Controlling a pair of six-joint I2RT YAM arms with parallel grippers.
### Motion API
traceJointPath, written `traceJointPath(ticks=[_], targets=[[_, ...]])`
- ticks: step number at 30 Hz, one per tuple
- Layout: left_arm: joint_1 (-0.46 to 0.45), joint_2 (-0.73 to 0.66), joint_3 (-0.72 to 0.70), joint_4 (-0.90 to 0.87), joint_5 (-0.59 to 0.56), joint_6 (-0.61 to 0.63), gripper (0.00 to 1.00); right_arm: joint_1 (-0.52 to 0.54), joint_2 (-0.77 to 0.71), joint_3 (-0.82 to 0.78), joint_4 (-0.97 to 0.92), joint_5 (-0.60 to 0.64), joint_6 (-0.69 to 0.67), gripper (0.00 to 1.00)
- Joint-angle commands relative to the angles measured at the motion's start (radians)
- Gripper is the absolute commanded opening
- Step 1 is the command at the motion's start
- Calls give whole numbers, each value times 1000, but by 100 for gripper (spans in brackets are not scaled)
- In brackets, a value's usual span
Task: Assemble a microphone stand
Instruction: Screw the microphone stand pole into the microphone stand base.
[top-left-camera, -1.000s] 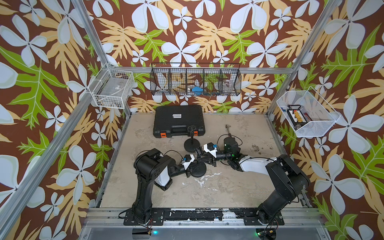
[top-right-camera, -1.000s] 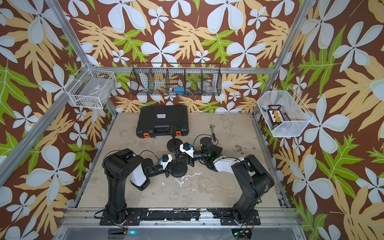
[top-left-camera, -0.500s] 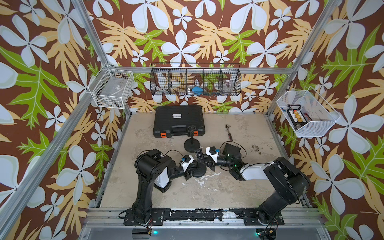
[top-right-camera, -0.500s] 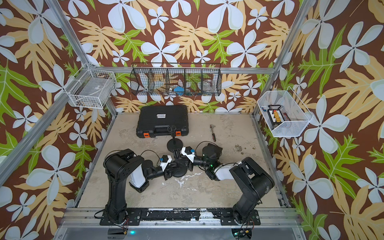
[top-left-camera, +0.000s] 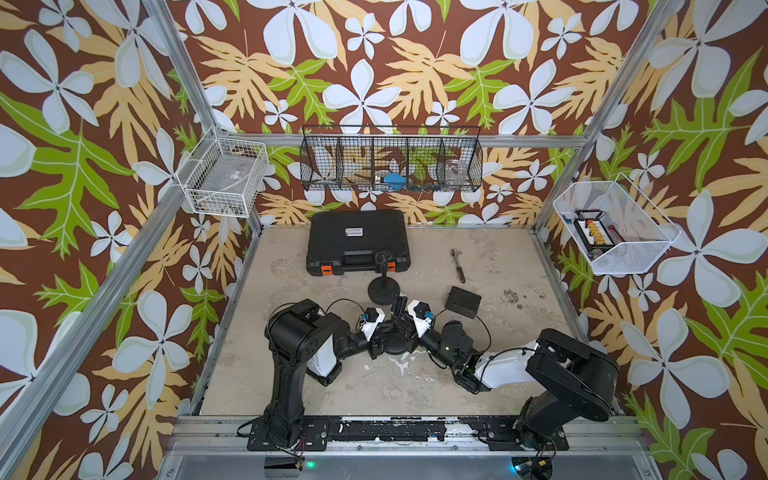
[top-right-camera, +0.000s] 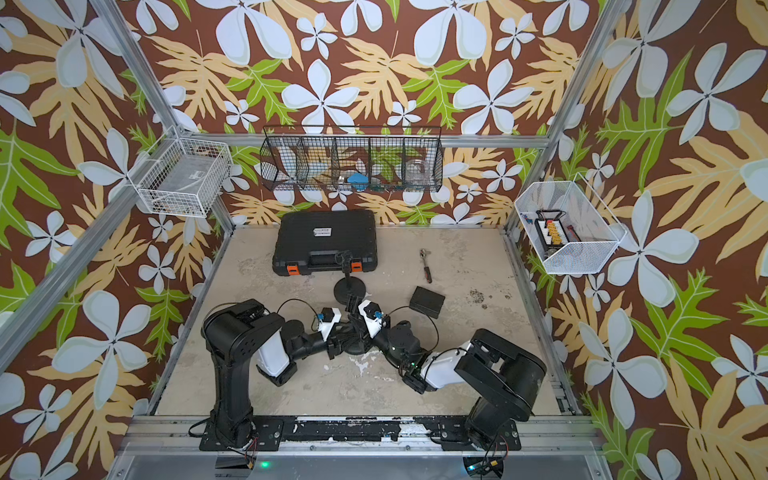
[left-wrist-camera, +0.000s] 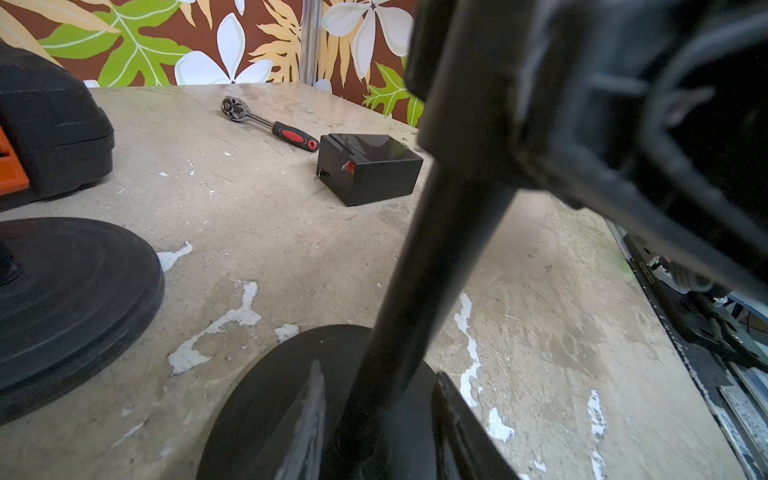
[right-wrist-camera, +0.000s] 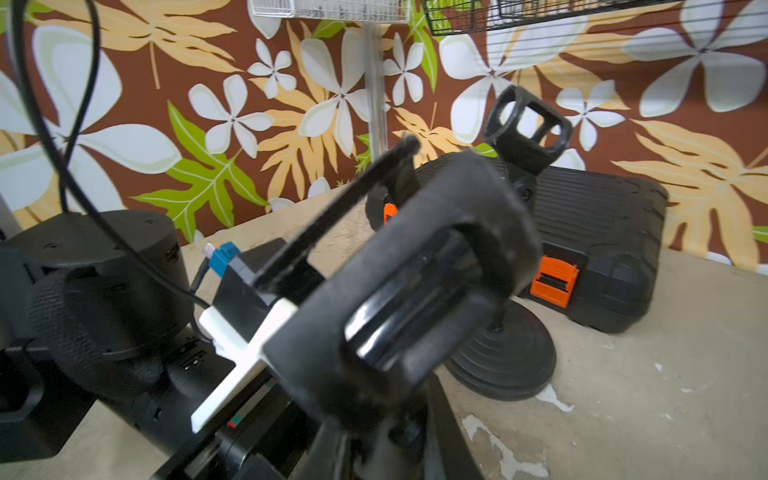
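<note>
A round black base (top-left-camera: 395, 345) lies mid-table between my two grippers in both top views. A black pole (left-wrist-camera: 440, 232) rises from that base (left-wrist-camera: 266, 395) at a slant. My left gripper (left-wrist-camera: 380, 419) stands open around the pole's foot, with a gap on each side. The microphone clip (right-wrist-camera: 415, 282) tops the pole, and my right gripper (right-wrist-camera: 374, 436) is shut on the stem just under it. From above, the clip (top-left-camera: 399, 305) sits between the two white wrist cameras. The left gripper (top-left-camera: 380, 345) and right gripper (top-left-camera: 405, 330) meet over the base.
Just behind stands a second, assembled stand (top-left-camera: 384, 289) with its own clip (right-wrist-camera: 525, 124). A black tool case (top-left-camera: 357, 241) lies at the back. A ratchet (top-left-camera: 458, 266) and a small black box (top-left-camera: 462, 302) lie to the right. Wire baskets hang on the walls.
My left gripper has opened off the pole's foot. The right arm has swung its elbow toward the front, uncovering the small black box, with the clip still in its jaws.
</note>
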Motion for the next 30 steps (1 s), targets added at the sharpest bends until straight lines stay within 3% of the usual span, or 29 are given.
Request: traceJointPath(ticks=[1, 3, 7, 11, 14, 18, 21, 23, 26, 30], targets=[[-2, 10, 9, 237, -5, -4, 42, 16, 7, 1, -179, 110, 45, 0], [-2, 19, 16, 240, -5, -8, 39, 17, 11, 13, -186, 73, 40, 0], [-2, 33, 21, 242, -4, -8, 23, 16, 9, 19, -181, 13, 29, 0], [-2, 46, 14, 241, -4, 19, 15, -8, -42, 5, -192, -78, 4, 22], [-2, 55, 10, 238, 5, 39, 12, -75, -95, -16, -193, -252, -6, 40], [-2, 63, 11, 224, 11, 54, 9, -224, -119, -38, -143, -689, -38, 54], [-2, 66, 12, 224, 11, 62, 9, -318, -88, -10, -151, -934, -56, 54], [-2, 66, 12, 212, 11, 73, 9, -364, -47, 17, -159, -1029, -69, 54], [-2, 65, 12, 191, 13, 89, 9, -411, 7, 63, -158, -1121, -80, 51], [-3, 69, 11, 188, 18, 98, 9, -434, 54, 157, -263, -1150, -149, 47]])
